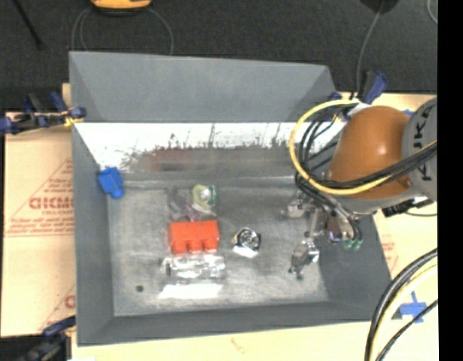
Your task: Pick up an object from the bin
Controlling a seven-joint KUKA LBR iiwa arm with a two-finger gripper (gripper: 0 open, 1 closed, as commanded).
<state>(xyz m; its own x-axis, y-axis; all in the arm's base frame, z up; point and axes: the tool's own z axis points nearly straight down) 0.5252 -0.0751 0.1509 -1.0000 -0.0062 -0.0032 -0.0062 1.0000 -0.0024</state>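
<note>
In the camera view, an orange block (pixel 193 235) lies near the middle of the grey bin (pixel 216 89). The pincer (pixel 303 259) hangs low over bare floor well to the right of the block, below the arm's orange cover (pixel 370 147) and its cables. Whether it is wide or narrow cannot be told, and nothing shows in its grip. Nearest to it is a small shiny metal piece (pixel 247 241), just right of the block and apart from the pincer. A clear plastic piece (pixel 192 268) touches the block's near side. A pale round thing (pixel 203 195) sits just behind the block. A blue piece (pixel 110 182) rests far left of it, against the wall.
</note>
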